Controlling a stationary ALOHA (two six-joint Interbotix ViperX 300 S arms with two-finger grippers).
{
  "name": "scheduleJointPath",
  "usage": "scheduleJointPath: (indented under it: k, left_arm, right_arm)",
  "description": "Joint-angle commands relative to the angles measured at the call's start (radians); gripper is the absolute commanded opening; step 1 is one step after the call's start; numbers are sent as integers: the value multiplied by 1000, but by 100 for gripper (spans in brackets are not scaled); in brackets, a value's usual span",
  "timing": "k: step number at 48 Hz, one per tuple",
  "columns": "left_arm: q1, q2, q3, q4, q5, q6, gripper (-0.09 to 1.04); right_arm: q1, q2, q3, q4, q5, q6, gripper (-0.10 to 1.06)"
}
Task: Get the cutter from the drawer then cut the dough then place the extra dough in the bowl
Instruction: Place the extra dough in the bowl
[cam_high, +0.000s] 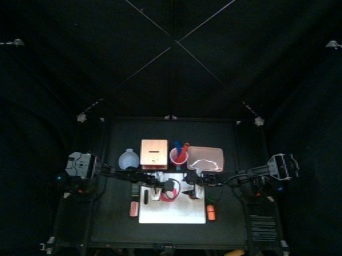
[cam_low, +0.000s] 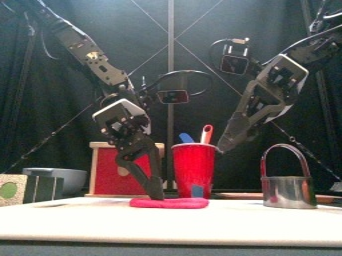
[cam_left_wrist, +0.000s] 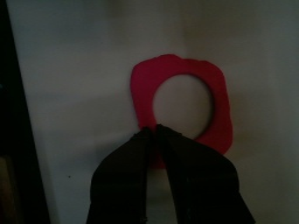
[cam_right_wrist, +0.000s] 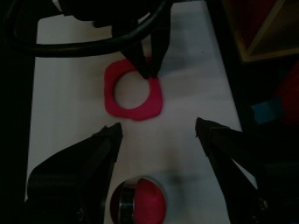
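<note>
Red cup (cam_low: 195, 170) holds blue knife (cam_low: 186, 139), red knife (cam_low: 206, 133); white cutting board (cam_low: 80, 215).

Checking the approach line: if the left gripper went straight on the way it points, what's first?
The red dough ring: the left gripper, jaws shut, points at its near rim on the white cutting board, tips at or just above it. Whether they touch or pinch it is unclear.

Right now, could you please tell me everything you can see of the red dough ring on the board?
The dough ring is a flat, red-pink loop with a lumpy, uneven outline and one large oval hole through its middle. It looks soft and matte. It lies flat on the white cutting board, in front of the red cup. The left gripper has its jaws shut on the ring's outer edge; nothing else touches it.
</note>
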Motion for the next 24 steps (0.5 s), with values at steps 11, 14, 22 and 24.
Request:
scheduleJointPath:
  k: [11,14,22,24]
  left_arm:
    - [-3,-55,-9,9,-8,-2,55]
    - [-3,-98,-3,8,-17,-2,55]
    - [-3,-202,40,6,-100,-2,55]
    - [-3,-227,54,6,-129,-2,55]
  right_arm:
    - [-3,-15,-8,12,2,2,97]
    - [-3,-15,-6,12,3,2,97]
    - [-3,-15,-8,12,3,2,97]
    - [-3,-15,-8,12,6,2,97]
